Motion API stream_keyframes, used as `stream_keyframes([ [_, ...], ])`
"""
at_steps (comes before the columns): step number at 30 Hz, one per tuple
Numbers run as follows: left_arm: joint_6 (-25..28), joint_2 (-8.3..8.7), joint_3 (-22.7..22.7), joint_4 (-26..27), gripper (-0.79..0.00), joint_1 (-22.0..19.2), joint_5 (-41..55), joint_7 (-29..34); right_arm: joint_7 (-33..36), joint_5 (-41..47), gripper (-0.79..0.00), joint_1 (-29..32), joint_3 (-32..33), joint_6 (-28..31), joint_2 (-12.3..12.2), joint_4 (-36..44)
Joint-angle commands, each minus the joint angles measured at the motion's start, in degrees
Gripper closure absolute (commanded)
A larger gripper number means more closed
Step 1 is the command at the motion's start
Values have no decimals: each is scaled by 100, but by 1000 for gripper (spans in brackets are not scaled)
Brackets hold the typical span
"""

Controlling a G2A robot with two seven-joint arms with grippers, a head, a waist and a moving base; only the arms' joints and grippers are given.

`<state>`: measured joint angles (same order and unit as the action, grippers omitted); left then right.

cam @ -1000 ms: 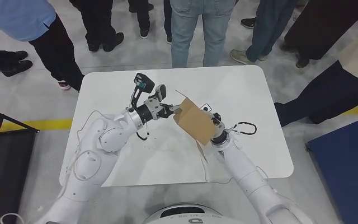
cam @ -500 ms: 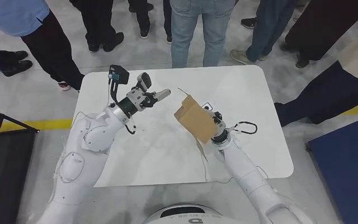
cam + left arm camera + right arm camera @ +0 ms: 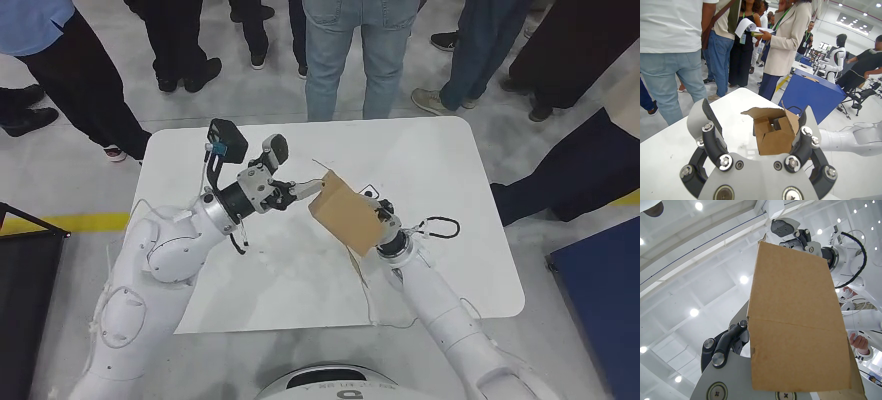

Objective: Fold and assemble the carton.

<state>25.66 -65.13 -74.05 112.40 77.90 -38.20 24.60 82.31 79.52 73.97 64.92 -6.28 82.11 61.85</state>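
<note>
Left tool (image 3: 756, 111), spread wide, beside the carton (image 3: 772, 140)

Carton (image 3: 797, 317) hides most of my right gripper (image 3: 384, 218) from me; carton's near end cut off by right wrist view edge

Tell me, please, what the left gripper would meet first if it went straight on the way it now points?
Most likely the open end of the carton, held up by the right gripper just ahead of the open left gripper; the gap is unclear.
</note>
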Motion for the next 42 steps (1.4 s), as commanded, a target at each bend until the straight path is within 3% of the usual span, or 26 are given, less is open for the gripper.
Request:
stream_keyframes([
  [1,-111,-9,79,-103,-785,-62,-147,9,23,8,0,6,4,-7,2,4],
  [10,-242,-38,349,-532,-785,-263,-324,71,96,35,0,34,47,-53,3,41],
  [21,-179,-60,602,-693,-785,-367,-305,147,78,65,0,-11,-17,-53,43,46],
  [42,-423,-39,238,-798,-785,-239,-2,-219,90,72,0,-16,9,-29,49,12],
])
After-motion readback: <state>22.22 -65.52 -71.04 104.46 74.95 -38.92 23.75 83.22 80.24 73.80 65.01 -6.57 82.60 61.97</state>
